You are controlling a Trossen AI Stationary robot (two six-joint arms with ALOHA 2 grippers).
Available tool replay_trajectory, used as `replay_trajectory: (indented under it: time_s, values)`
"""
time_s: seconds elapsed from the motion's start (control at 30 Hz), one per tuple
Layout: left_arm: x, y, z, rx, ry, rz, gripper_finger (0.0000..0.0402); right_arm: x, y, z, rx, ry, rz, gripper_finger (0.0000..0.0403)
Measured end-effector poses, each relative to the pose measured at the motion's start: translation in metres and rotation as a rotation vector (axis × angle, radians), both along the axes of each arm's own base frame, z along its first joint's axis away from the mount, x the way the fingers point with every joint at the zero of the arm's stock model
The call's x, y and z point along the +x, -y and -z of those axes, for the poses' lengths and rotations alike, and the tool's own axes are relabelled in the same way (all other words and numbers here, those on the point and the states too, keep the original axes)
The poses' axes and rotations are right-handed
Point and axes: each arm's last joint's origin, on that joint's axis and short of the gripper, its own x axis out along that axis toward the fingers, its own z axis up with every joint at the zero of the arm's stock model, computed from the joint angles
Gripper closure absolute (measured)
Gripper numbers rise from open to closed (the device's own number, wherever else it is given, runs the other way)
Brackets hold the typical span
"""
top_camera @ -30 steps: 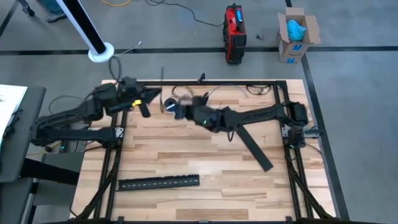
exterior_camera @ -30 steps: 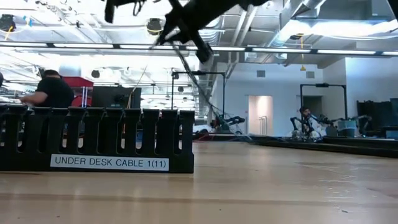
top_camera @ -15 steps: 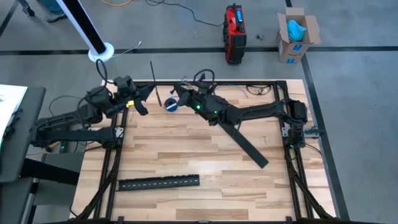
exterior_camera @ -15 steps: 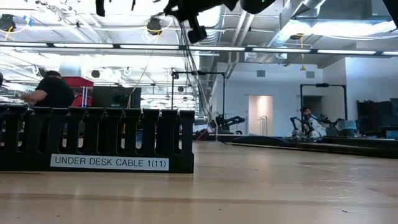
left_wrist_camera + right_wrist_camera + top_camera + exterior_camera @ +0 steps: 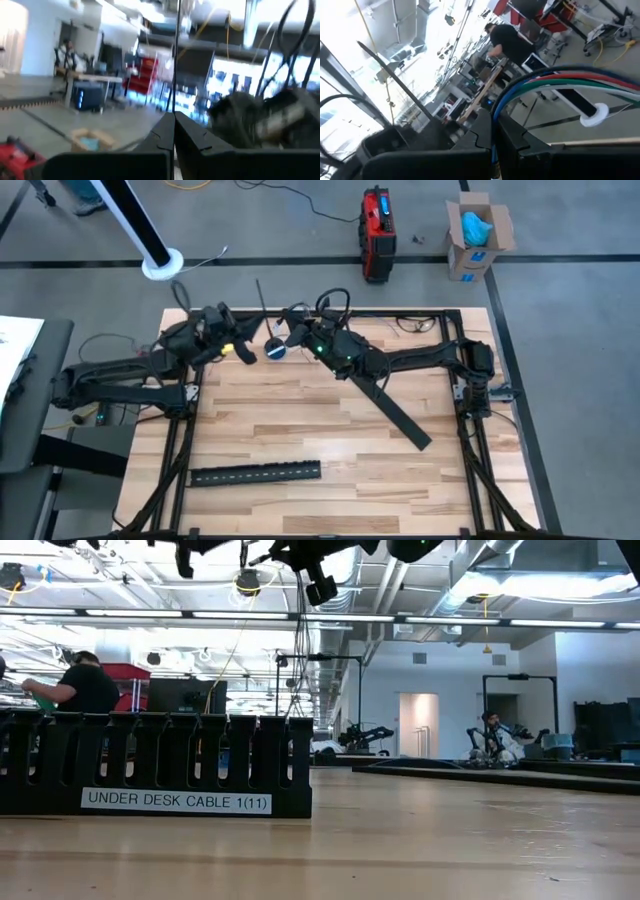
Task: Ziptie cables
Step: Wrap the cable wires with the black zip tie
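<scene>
Both arms raised above the table's (image 5: 330,430) far edge, wrists angled toward each other. Left gripper (image 5: 243,348) pinched on a thin black strip (image 5: 176,55) standing upright. Right gripper (image 5: 297,332) clamped on the cables (image 5: 555,80), bundled between its fingers and looping off the far edge.

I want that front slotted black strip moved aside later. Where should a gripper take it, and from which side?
Grip the slotted strip near its middle, from straight above, fingers closing across its narrow width. It lies flat and alone near the front edge of the table, long and slim, so a mid-length hold should probably keep it balanced.
</scene>
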Motion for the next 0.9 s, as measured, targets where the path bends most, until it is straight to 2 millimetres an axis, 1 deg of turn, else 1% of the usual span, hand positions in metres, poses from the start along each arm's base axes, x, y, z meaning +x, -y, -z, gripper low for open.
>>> replay_trajectory:
  time_s: [0.13,0.23,0.27,0.37,0.5,0.6,0.7,0.8,0.9]
  values:
    - [0.009,0.000,0.005,0.017,-0.039,0.005,0.0401,0.000,-0.003,0.000,-0.009,-0.013,0.002,0.0403]
    - [0.010,-0.001,0.001,0.061,0.009,-0.003,0.0401,0.001,-0.007,0.001,-0.009,-0.023,-0.005,0.0403]
    - [0.009,-0.001,0.003,0.063,0.039,-0.005,0.0401,0.001,-0.007,0.002,-0.009,-0.030,-0.005,0.0403]
    - [0.005,-0.003,0.021,0.021,0.141,-0.001,0.0401,0.001,-0.007,0.003,-0.010,-0.048,-0.002,0.0403]
    - [-0.006,-0.004,0.056,-0.087,0.228,0.019,0.0401,0.001,-0.007,0.003,-0.038,-0.070,0.008,0.0403]
    - [-0.017,-0.003,0.072,-0.105,0.318,0.026,0.0401,0.001,-0.007,0.003,-0.053,-0.090,0.027,0.0403]
    - [-0.026,-0.004,0.087,-0.160,0.388,0.022,0.0401,0.001,-0.007,0.004,-0.054,-0.110,0.027,0.0403]
    - [-0.032,-0.005,0.103,-0.248,0.444,0.027,0.0401,0.003,-0.007,0.011,-0.027,-0.158,0.018,0.0403]
    - [-0.034,-0.005,0.114,-0.309,0.457,0.032,0.0401,0.006,-0.005,0.020,-0.006,-0.190,0.016,0.0403]
